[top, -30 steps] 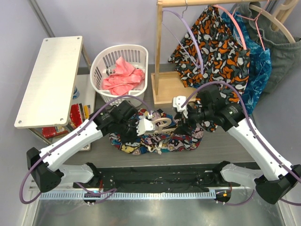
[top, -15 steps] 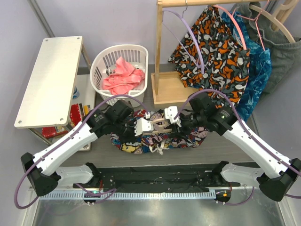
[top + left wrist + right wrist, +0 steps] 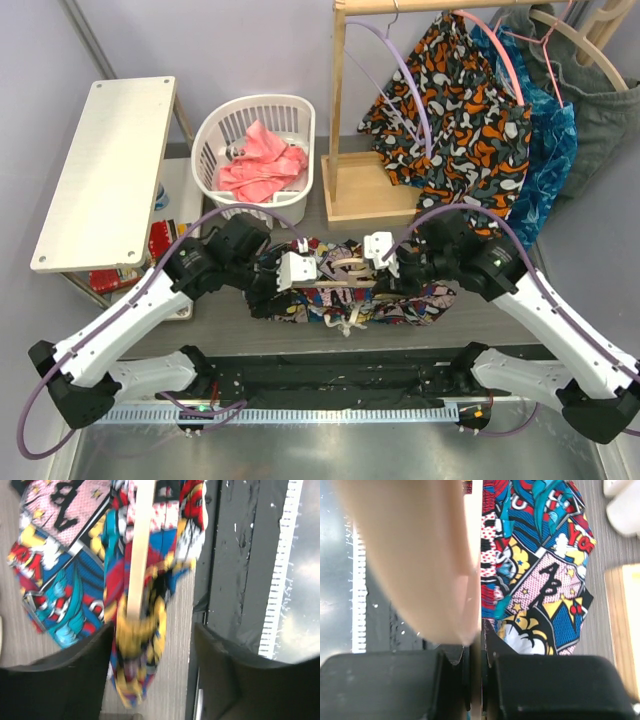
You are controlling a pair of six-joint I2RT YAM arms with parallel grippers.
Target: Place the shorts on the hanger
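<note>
The comic-print shorts (image 3: 412, 303) hang above the table between both arms, from the beige wooden hanger (image 3: 345, 268). My left gripper (image 3: 298, 272) stands open at the hanger's left end. In the left wrist view the hanger's bar (image 3: 139, 545) and a blurred fold of the shorts (image 3: 137, 645) sit between its spread fingers (image 3: 55, 675) without being pinched. My right gripper (image 3: 378, 256) is at the hanger's right side. In the right wrist view it (image 3: 476, 670) is shut on a thin edge of the hanger (image 3: 420, 555), the shorts (image 3: 540, 580) hanging beyond.
A white basket (image 3: 300, 110) holding pink cloth stands at the back. A wooden rack (image 3: 365, 185) with an orange-black garment (image 3: 460, 100) and other clothes rises at the back right. A white shelf (image 3: 105, 170) is at the left, a black mat (image 3: 330, 375) along the near edge.
The left gripper has opened and let go of what it held. The right gripper has shut on the hanger. The shorts bundle has shifted slightly toward the near edge.
</note>
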